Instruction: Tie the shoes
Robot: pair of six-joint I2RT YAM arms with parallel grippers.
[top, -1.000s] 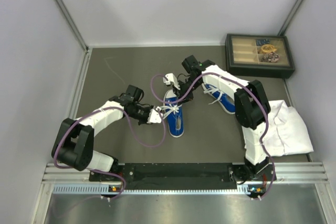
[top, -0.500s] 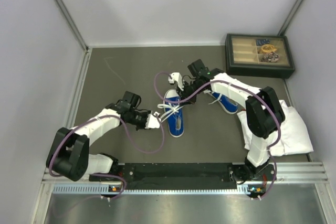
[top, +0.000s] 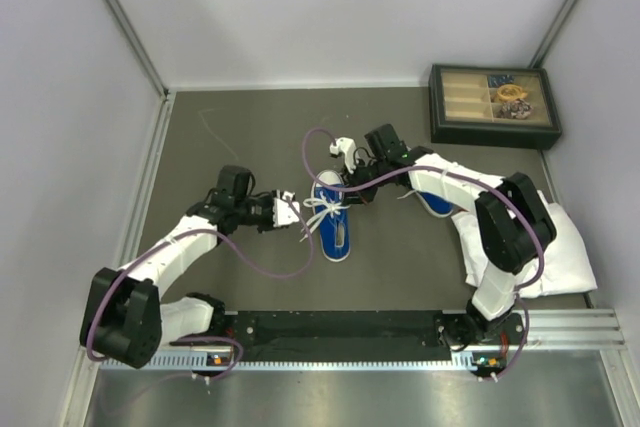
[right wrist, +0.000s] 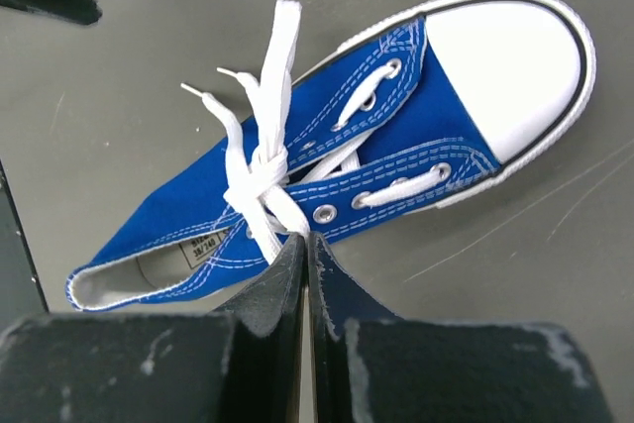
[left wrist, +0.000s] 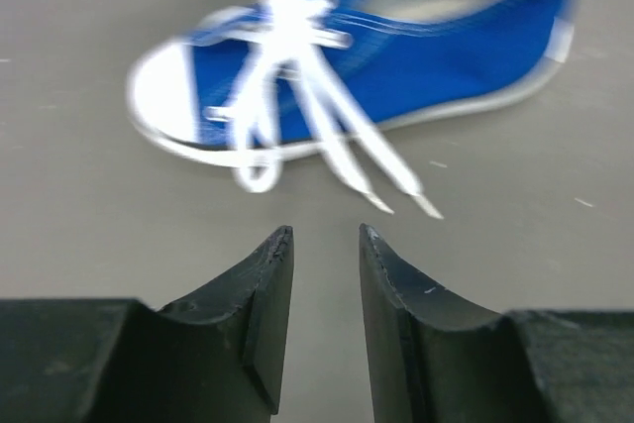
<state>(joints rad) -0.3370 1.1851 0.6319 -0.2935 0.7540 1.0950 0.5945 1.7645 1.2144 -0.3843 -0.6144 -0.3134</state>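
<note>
Seen from the top view, the left arm [top: 180,237] is folded at an elbow near 8 o'clock and stretched toward 2 o'clock. The left gripper [left wrist: 325,237] is pointed to 3 o'clock, with its jaws parted by a narrow gap and kept empty. The right arm [top: 445,175] is bent near 4 o'clock and reached toward 10 o'clock. The right gripper [right wrist: 305,243] is pressed shut, with a lace [right wrist: 260,170] pinched at its tips.

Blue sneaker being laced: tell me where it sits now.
In the top view the blue sneaker lies near the middle, toe up-frame, right of the left gripper and left of the other sneaker.
</note>
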